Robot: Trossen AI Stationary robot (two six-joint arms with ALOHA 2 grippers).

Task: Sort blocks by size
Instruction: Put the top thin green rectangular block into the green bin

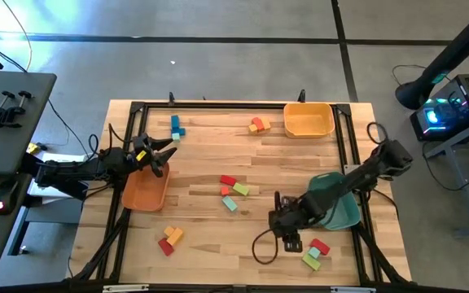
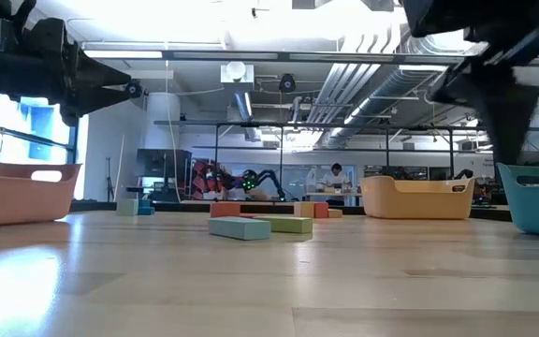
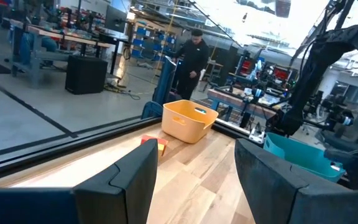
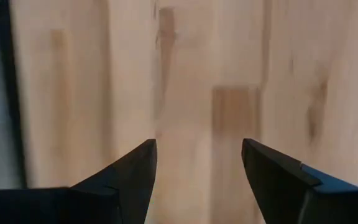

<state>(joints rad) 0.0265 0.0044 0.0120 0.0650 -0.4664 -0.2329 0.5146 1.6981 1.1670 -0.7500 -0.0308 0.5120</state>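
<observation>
Near edge, right side: my right gripper [image 1: 287, 230] hangs over bare wood beside the teal plastic bin [image 1: 342, 213]. Its wrist view shows both fingers spread apart with nothing between them, only blurred tabletop. Just in front of it lies a small cluster of painted blocks, a red block [image 1: 320, 245] with a pale teal block touching it and a light green block [image 1: 312, 260] next to that. I judge the step in hand to be reaching for the mid-table group.

To do it well: I would centre the jaws over one block only, line the fingers across its shorter sides, and descend straight, since the blocks lie close together and a skewed approach could shove the neighbour. The arm lies across the teal bin, so any lift should clear its rim first.

Near left: a red and yellow block pair [image 1: 169, 239], untouched.

Mid table: a loose group of red, orange, green and teal blocks [image 1: 232, 191], low and flat in the low view, well apart from either gripper.

Left side: my left gripper [image 1: 159, 155] waits above the orange plastic bin [image 1: 141, 195], fingers apart, empty.

Far edge: blue and teal blocks [image 1: 176, 127], a red and orange block pair [image 1: 258, 124] just beside the yellow plastic bin [image 1: 308, 122].

Most blocks are on the table; I judge sorting barely begun.
</observation>
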